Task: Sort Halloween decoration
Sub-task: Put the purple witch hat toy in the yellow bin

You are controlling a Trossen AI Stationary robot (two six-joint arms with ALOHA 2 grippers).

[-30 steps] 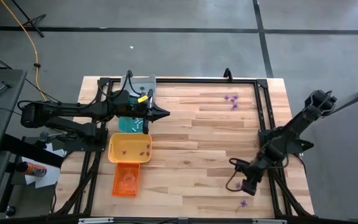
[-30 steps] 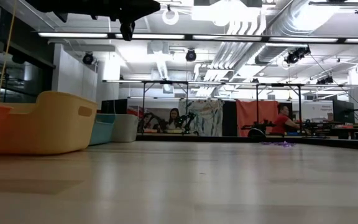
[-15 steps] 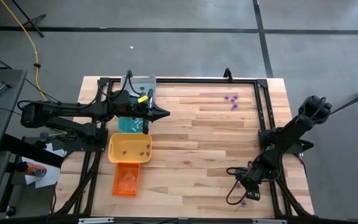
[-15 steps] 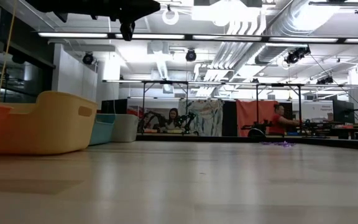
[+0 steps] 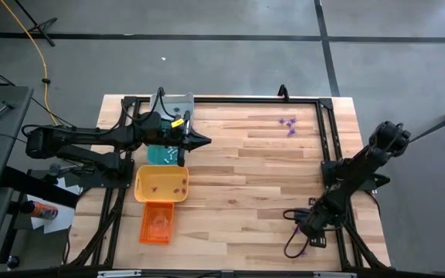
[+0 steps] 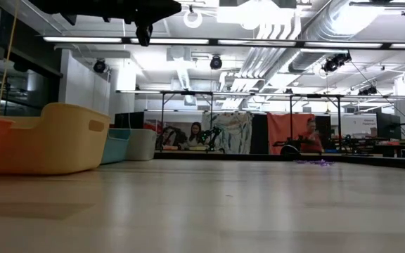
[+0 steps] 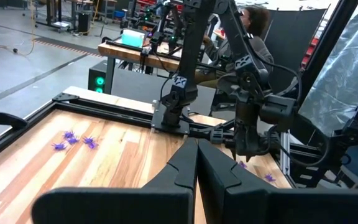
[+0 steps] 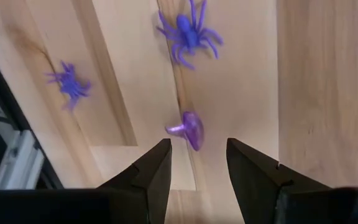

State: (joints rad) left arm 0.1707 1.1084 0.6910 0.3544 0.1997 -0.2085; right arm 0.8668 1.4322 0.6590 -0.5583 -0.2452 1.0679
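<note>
Low at the frame's lower right, the right gripper (image 8: 196, 163) points down, fingers (image 8: 157, 168) apart over a purple trinket (image 8: 188, 129); the left gripper (image 5: 201, 140), fingers together, hangs above the teal tray (image 5: 161, 155).

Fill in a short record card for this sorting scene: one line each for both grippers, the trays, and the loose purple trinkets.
Left gripper: shut, held above the teal tray
Right gripper: open, over a purple ring near the table's right edge
Trays: teal, yellow tray and orange tray in a row on the left
Loose trinkets: purple spiders beside the ring; another purple cluster at the far right
</note>
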